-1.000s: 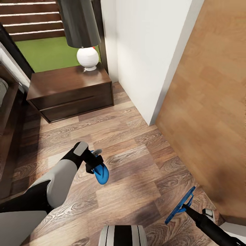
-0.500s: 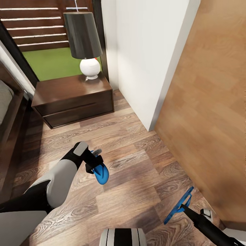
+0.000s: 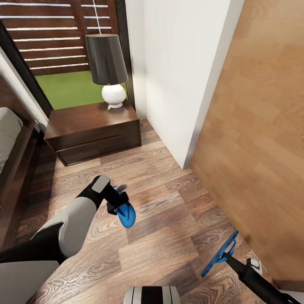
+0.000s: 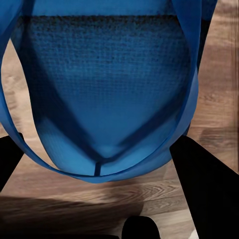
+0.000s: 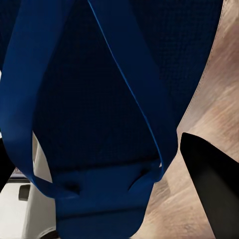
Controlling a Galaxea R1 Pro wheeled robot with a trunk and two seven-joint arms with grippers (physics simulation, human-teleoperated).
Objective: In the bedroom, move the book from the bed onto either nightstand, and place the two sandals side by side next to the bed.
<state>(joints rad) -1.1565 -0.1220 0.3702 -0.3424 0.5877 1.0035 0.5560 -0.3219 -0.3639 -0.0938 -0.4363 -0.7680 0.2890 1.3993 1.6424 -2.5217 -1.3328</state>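
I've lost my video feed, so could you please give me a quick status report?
Left gripper shut on one blue sandal. Right gripper shut on the other sandal. Nightstand ahead, bed at left. Floor between looks open.

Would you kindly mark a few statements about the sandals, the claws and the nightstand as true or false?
1. Each claw holds a blue sandal. True: the left claw grips one sandal and the right claw grips the other sandal.
2. A book lies on the nightstand. False: its top carries a lamp with a dark shade and white base.
3. Both sandals rest flat on the floor. False: both are held in the claws, above the planks.
4. The nightstand stands against the dark-framed window. True.
5. The lamp lies tipped over. False: it stands upright.
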